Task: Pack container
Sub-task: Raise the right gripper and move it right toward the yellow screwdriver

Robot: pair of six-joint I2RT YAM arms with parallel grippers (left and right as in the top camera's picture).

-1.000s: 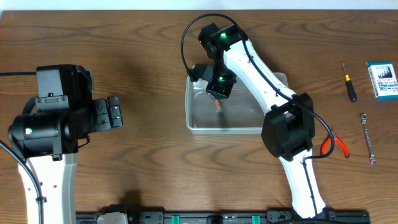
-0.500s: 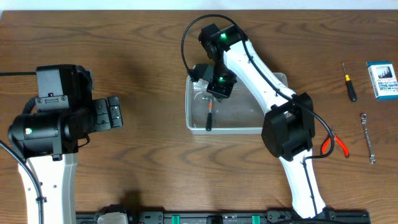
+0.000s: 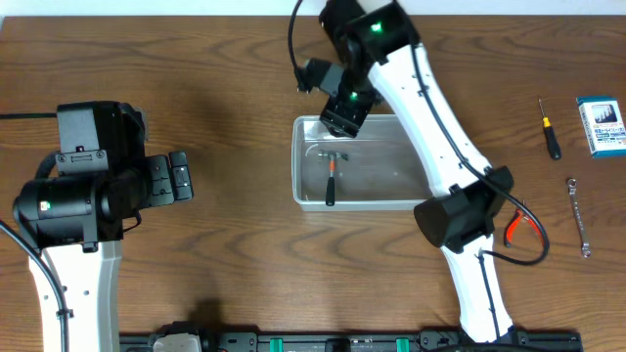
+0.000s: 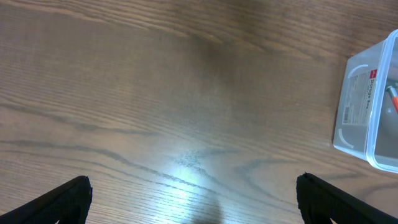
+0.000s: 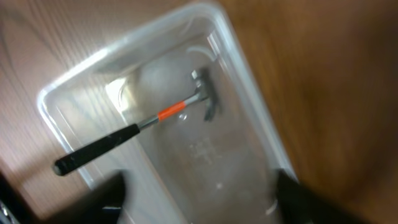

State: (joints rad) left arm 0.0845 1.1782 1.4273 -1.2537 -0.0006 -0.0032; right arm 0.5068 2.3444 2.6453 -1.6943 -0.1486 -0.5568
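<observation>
Brown wood-grain bench [image 3: 235, 78], with your clear plastic rectangular tub [image 3: 303, 196] sitting mid-bench toward the far edge. Right gripper [image 3: 342, 115] hovers over its far-left corner, fingers spread, holding nothing. Left gripper [image 3: 181, 176] gapes wide near the left edge. Black-handled hammer with an orange band [image 3: 332, 181] lies loose inside the tub. Red-handled pliers [image 3: 523, 227], silver wrench [image 3: 578, 217] and black screwdriver [image 3: 551, 129] wait by the right edge. Your right elbow sits high beside the pliers, so swinging over would probably pass above them.

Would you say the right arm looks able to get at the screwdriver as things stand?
Probably yes: the screwdriver lies uncovered on the table, apart from the box, and the right gripper is open and empty.
</observation>
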